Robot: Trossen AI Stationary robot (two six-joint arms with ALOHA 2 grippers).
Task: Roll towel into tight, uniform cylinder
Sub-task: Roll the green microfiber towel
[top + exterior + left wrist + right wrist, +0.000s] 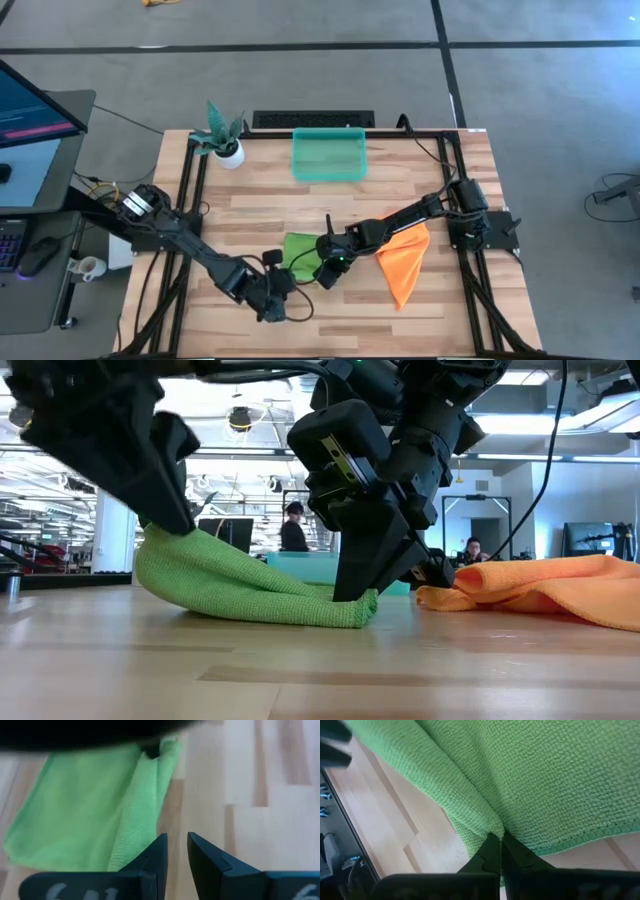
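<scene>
A green towel (298,250) lies bunched on the wooden table near its middle. It also shows in the low view (240,585), where it humps up at one end. My right gripper (326,272) is shut on the towel's right end. My left gripper (177,847) is at the towel's near left side (272,298). Its fingers are a narrow gap apart with only bare wood between them, and the towel's folded edge (142,820) lies just beside one finger. An orange towel (405,258) lies crumpled at the right. My right gripper pinches a fold of the green towel (490,822) between its two fingers, close to the hemmed edge (580,837). The fingers (360,575) slant down from above. The held end (355,612) rests on the table, and the cloth is slack. My left gripper stands next to the folded edge; whether it touches I cannot tell.
A teal tray (328,155) stands at the far middle. A small potted plant (225,140) stands at the far left. The orange towel (545,585) lies close to my right arm. Black frame rails run along the left and right edges. Bare wood lies toward the near edge.
</scene>
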